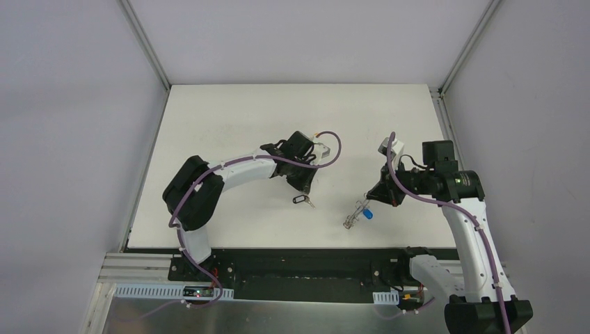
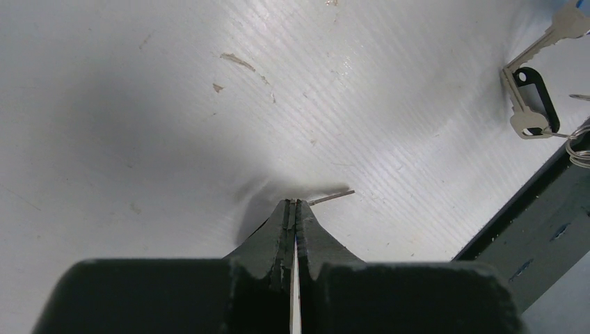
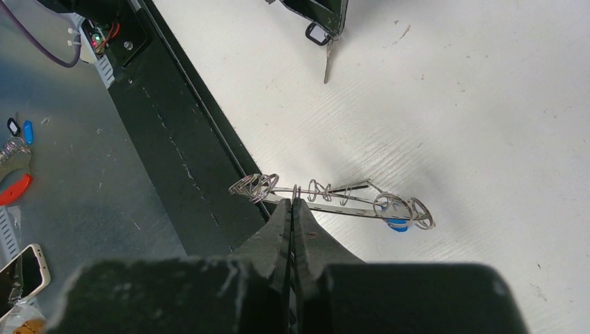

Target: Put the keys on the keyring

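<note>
right fingers (image 3: 282,229) pinched on keyring (image 3: 334,198) rim, left fingers (image 2: 278,233) clamped on black key (image 1: 304,200)

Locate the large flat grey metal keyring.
Top view: the keyring is near the white table's front edge, right of centre, pinched by the right tool, blue-headed key beside it.

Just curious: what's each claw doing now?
Left gripper: closed on a small black-headed metal key.
Right gripper: closed on the flat grey metal keyring.
</note>
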`<state>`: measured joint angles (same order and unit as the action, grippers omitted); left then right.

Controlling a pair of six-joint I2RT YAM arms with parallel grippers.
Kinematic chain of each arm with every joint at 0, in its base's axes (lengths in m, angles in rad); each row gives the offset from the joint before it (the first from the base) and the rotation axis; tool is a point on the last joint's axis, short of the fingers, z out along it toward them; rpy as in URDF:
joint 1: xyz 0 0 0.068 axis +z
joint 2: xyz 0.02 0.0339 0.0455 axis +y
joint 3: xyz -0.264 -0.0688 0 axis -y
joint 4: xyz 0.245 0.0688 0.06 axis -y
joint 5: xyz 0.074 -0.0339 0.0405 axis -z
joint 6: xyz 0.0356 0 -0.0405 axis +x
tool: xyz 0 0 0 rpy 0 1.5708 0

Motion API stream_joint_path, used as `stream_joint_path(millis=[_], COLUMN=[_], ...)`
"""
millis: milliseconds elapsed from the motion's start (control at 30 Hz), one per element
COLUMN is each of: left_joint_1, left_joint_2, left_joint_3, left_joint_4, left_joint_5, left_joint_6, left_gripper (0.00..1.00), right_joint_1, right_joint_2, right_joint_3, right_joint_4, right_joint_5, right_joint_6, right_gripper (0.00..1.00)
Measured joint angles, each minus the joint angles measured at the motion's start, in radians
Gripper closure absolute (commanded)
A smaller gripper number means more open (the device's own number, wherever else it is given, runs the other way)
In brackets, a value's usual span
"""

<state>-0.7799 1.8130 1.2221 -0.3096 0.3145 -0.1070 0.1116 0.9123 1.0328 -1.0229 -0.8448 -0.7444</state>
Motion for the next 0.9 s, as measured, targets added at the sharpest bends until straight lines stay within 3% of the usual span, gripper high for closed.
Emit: stream_joint_path(millis=[300, 900], left_joint_1=[0.0, 0.0], left_joint_2=[0.0, 0.049], left_joint_3=[-0.008, -0.003], left_joint_4=[0.014, -0.005], left_joint_5=[0.018, 0.018], left_joint_6=[0.027, 0.045], left_gripper=[0.99, 0.84], right_joint_1=[0.0, 0.0], right_joint_2=[0.004, 0.003], right_joint_3=[0.0, -0.017], right_joint_4=[0.006, 0.017], right_joint_5=[0.002, 0.015], right_joint_6=[0.0, 0.0], right_gripper=[1.0, 1.0])
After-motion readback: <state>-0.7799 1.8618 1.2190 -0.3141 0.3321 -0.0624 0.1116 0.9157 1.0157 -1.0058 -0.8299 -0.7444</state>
